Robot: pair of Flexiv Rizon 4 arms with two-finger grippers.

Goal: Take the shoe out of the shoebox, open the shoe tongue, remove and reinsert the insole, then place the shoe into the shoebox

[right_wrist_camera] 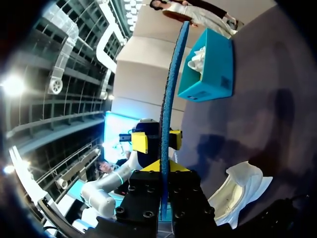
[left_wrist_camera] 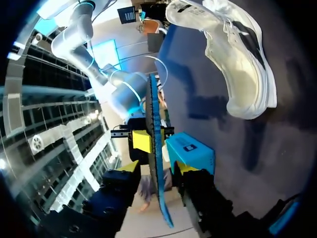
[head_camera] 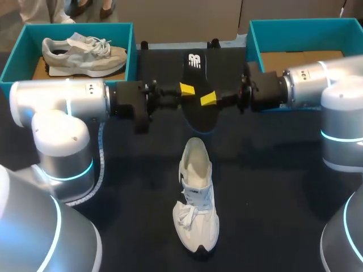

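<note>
Currently insole (head_camera: 195,71) is out, midair. Right gripper (head_camera: 208,99) pinches it; left gripper (head_camera: 187,89) at it, clamp can't tell. Next: reinsert into shoe (head_camera: 197,198), 6 o'clock.

The left arm (head_camera: 62,102), right arm (head_camera: 317,85) and black insole (head_camera: 195,85) between them bar the table's (head_camera: 278,192) middle from side to side, the white shoe (head_camera: 196,198) lies just nearer with bare surface flanking it, and a grey shoe (head_camera: 85,55) fills the left shoebox (head_camera: 16,61).

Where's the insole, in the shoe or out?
Out: right gripper pinches the insole in the air, left gripper open around it, apart from the shoe.
</note>
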